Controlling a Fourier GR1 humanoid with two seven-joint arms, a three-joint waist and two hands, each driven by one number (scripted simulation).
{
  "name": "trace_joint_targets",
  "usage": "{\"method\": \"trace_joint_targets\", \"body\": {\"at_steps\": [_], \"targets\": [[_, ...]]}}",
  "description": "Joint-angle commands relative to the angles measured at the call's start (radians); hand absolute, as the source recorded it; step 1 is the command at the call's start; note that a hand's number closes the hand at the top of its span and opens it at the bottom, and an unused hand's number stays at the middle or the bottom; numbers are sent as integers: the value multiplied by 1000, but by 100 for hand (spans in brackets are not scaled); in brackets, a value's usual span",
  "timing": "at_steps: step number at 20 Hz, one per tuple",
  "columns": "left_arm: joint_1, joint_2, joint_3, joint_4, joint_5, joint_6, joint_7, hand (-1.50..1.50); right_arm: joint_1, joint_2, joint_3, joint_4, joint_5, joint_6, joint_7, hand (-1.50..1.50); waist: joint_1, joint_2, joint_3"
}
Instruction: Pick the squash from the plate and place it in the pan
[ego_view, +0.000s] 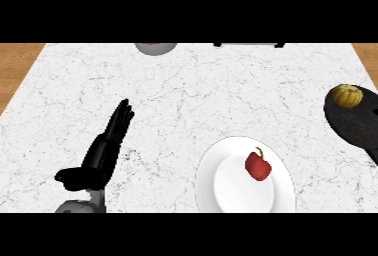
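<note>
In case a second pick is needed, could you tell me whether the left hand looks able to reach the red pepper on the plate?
Probably yes: the left hand is open, and only bare counter lies between it and the red pepper on the plate.

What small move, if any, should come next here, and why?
Probably none beyond staying clear. The yellow squash already lies in the dark pan at the right edge, and the white plate holds only a red pepper. The left hand rests open on the counter; the right hand is out of view.
</note>
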Motion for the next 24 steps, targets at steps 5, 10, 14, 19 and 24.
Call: {"method": "trace_joint_targets", "body": {"at_steps": [5, 10, 14, 19, 24], "targets": [[-46, 13, 52, 19, 10, 8, 23, 0, 152, -41, -36, 16, -104, 366, -164, -150, -27, -10, -3], [72, -11, -18, -44, -21, 3, -5, 0, 259, -53, -14, -3, -133, 483, -257, -150, -23, -13, -4], [57, 15, 29, -35, 11, -32, -4, 0, 316, -18, 28, -27, -147, 450, -317, -150, -22, -13, -4], [-34, -20, 35, 39, -22, -3, -2, 0, 352, -30, 68, -44, -179, 473, -336, -150, -27, -12, -4], [16, -61, -31, -55, -69, 54, 81, 0, 404, 4, 120, -90, -196, 447, -350, -150, -29, -14, -5]]}}
